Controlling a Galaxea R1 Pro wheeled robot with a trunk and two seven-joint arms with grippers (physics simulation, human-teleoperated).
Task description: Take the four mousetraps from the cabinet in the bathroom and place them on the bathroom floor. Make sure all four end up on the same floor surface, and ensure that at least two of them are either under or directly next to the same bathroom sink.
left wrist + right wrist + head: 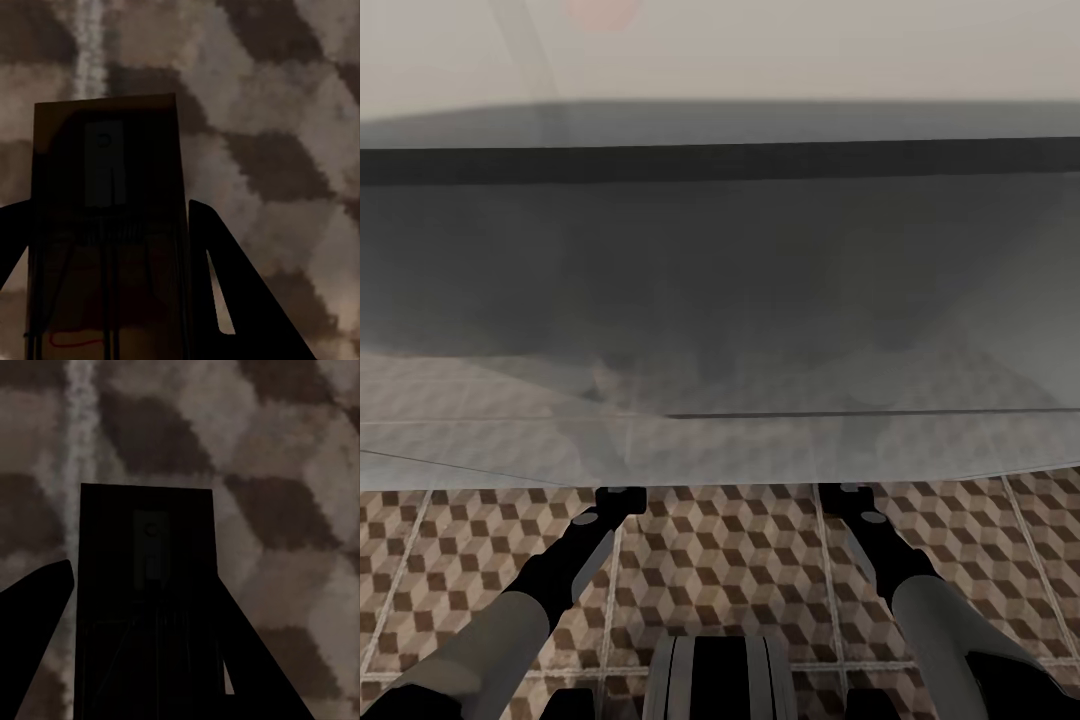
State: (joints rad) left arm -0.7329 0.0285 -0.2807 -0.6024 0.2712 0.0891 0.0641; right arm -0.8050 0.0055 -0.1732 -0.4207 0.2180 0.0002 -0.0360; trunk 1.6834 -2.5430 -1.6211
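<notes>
Looking down: we see from the head view both arms reaching forward over the bathroom floor point(720, 560), under a wide grey translucent surface point(720, 300) that covers the upper part of the picture.
Left gripper: in the left wrist view, the left gripper point(105, 285) has its two dark fingers point(232, 300) on either side of a mousetrap point(109, 225); we see it closed on the board, which stands between them.
Left mousetrap: a flat wooden board with dark wire parts and a thin red line near its lower end, held above the cube-pattern tiles.
Right gripper: in the right wrist view, the right gripper point(146, 652) holds a second mousetrap point(146, 607) in the same way, with one finger point(34, 630) on each side, though a strip of floor shows between the left finger and the board.
Right mousetrap: very dark in shadow; we can tell only its rectangular outline and a small pale plate.
Floor: brown, beige and white cubes with pale grout lines point(75, 450) behind both boards.
Contact with floor: we cannot tell whether either board touches the tiles.
Head view of the claws: their tips meet the edge of the grey surface, so we cannot judge them there.
</notes>
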